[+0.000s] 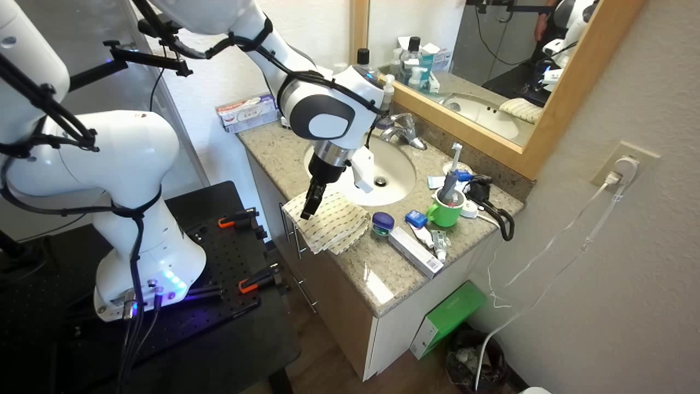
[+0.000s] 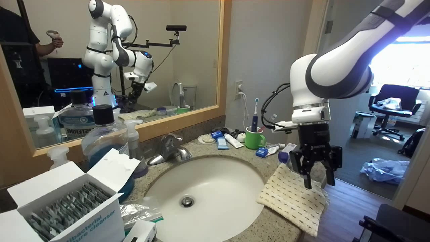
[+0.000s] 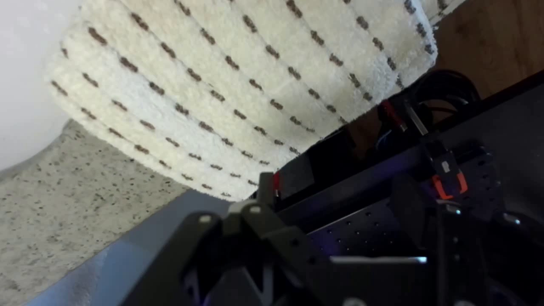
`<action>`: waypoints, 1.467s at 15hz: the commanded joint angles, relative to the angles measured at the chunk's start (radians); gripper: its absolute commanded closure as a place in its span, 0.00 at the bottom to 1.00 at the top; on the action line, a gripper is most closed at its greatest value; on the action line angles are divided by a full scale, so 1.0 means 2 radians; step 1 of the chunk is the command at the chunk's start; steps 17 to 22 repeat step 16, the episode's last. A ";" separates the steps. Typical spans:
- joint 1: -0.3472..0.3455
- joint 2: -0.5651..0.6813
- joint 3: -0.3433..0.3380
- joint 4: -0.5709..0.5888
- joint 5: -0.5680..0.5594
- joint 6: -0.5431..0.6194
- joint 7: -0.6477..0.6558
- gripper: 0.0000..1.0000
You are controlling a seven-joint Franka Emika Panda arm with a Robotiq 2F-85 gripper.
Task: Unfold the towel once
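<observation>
The gripper (image 2: 319,183) stands with its jaws parted and nothing between them; the towel (image 2: 293,196) lies below them. Layers show at its edge, so some folding seems left; whether the one unfold is done cannot be told.

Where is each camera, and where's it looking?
An exterior view: high, facing down over white robot arm, base and speckled stone counter.
An exterior view: across the oval white sink from black gripper, facing both; arm partly shows.
Wrist view: on the wrist, facing cream cloth towel; fingers show.
Both exterior views share sink, towel.
</observation>
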 commanded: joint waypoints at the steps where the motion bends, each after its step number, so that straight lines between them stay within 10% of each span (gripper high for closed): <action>1: 0.016 0.011 -0.010 0.010 0.004 0.003 0.021 0.00; 11: -0.056 0.003 0.126 0.003 -0.020 0.045 0.127 0.00; 22: -0.047 0.001 0.118 0.003 -0.011 0.046 0.117 0.00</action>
